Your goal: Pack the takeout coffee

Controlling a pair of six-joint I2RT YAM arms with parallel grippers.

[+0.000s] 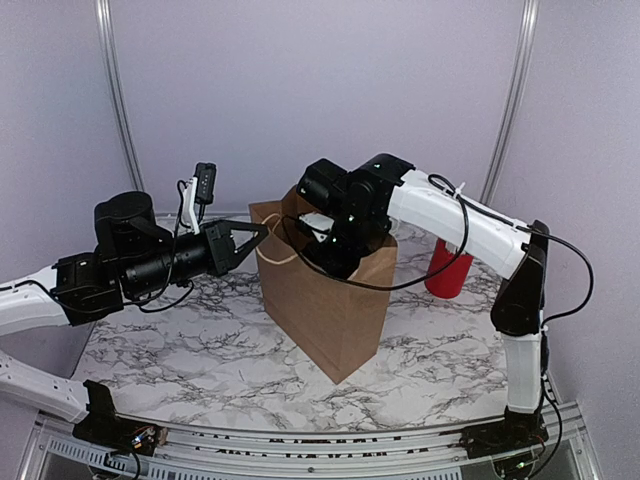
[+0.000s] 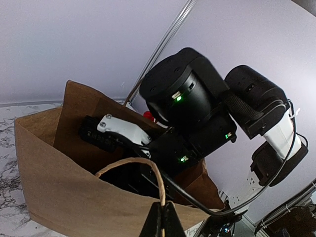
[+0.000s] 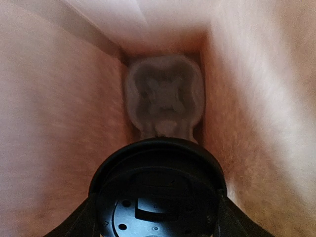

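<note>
A: Top view: right arm reaches down into the paper bag point(image 1: 330, 310); no cup visible inside the bag.
B: Right wrist view: right gripper point(image 3: 155, 219) clamps the takeout coffee point(image 3: 158, 197) inside the bag, lid up, grey tray point(image 3: 165, 96) at the bottom.
A: Left wrist view: left gripper point(image 2: 162, 220) is pinched onto the bag's handle point(image 2: 132, 161).

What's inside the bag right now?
The right gripper holds the lidded takeout coffee inside the bag, above a grey pulp tray at the bottom. The lid hides the cup's body.
</note>
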